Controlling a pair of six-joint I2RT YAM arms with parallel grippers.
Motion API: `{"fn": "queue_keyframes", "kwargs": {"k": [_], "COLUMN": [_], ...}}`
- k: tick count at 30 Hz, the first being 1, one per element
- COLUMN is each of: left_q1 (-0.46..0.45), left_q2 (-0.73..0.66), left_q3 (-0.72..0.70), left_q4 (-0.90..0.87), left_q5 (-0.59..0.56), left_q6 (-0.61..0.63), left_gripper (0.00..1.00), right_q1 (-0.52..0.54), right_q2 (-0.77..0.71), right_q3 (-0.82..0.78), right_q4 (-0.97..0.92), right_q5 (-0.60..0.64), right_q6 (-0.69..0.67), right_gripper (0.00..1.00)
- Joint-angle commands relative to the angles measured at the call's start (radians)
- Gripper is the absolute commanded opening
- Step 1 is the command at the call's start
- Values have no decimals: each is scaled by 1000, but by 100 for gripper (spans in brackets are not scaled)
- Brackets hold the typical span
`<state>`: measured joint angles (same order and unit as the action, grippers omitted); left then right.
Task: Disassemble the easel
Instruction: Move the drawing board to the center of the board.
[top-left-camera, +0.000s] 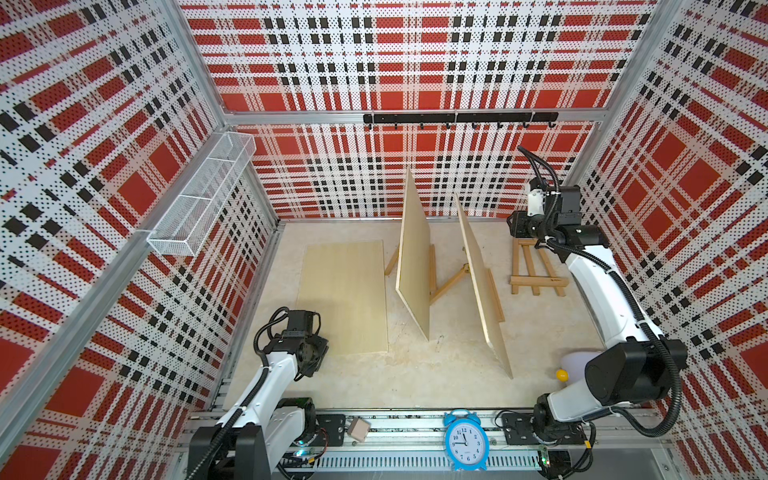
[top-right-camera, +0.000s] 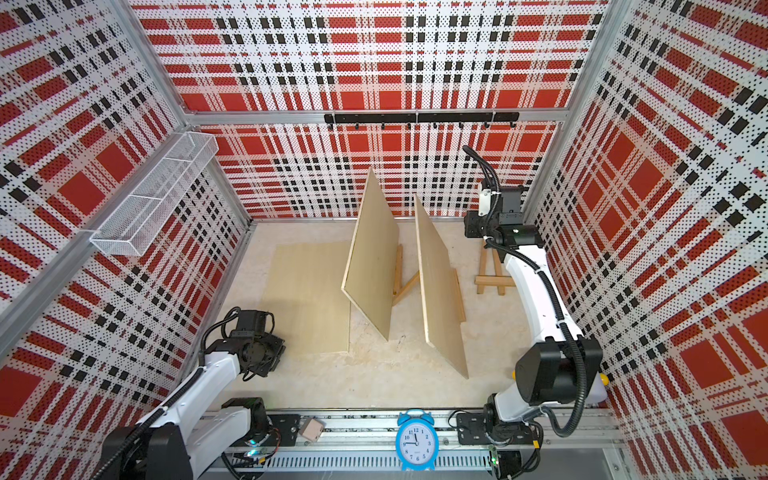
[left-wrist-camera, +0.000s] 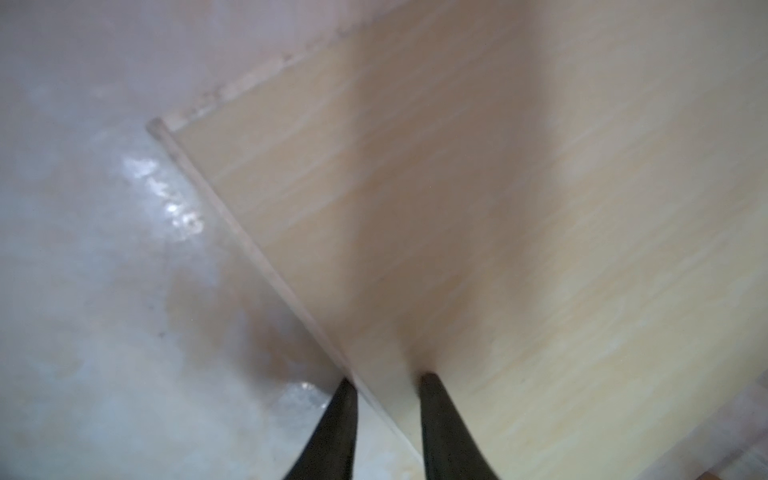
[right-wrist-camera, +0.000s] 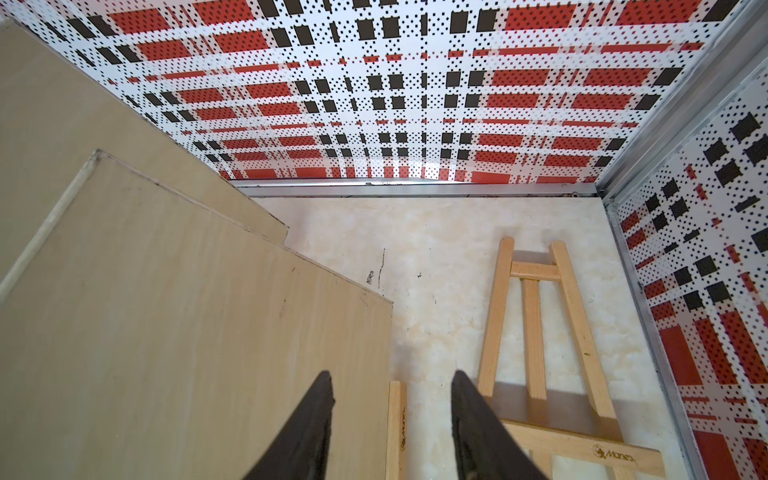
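**One easel down, two standing**

A bare easel (top-left-camera: 536, 276) lies flat on the table (top-left-camera: 415, 374) near the back right corner. The right gripper (right-wrist-camera: 390, 378) hangs above it, jaws partly open and empty. Mid-table, two standing easels (top-left-camera: 432, 266) (top-left-camera: 446, 286) prop upright boards (top-left-camera: 413, 257) (top-left-camera: 483, 291). A flat board (top-left-camera: 345, 299) lies to the left, and the left gripper (left-wrist-camera: 386, 379) straddles its edge, jaws slightly apart and gripping nothing.
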<state>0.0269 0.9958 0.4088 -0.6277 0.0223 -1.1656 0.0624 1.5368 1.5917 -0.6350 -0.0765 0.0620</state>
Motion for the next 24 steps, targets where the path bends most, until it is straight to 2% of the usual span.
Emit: {"fn": "queue_keyframes", "kwargs": {"k": [1,10,16,19,24], "left_q1": [23,52,46,11,-146], "left_q2": [24,86,12,-57,-49], "left_q3": [52,115,189,290,627], "left_q4": [80,91,34,-33,-219], "left_q5": [-22,-23,-36,-79,-230], "left_q6": [47,110,159,218,359], "left_gripper": [31,32,33,34,36], "right_q1": [4,4,4,3,2], "right_q2": [5,-1,3,16,52], "right_q3": [36,38,52,72,135], "right_q4": [9,-9,-33,-56,-108], "right_q5": [12,24,23,23,13], "right_q6": [-21,-32,-36,-36,-26], "right_gripper": [48,48,49,51,51]}}
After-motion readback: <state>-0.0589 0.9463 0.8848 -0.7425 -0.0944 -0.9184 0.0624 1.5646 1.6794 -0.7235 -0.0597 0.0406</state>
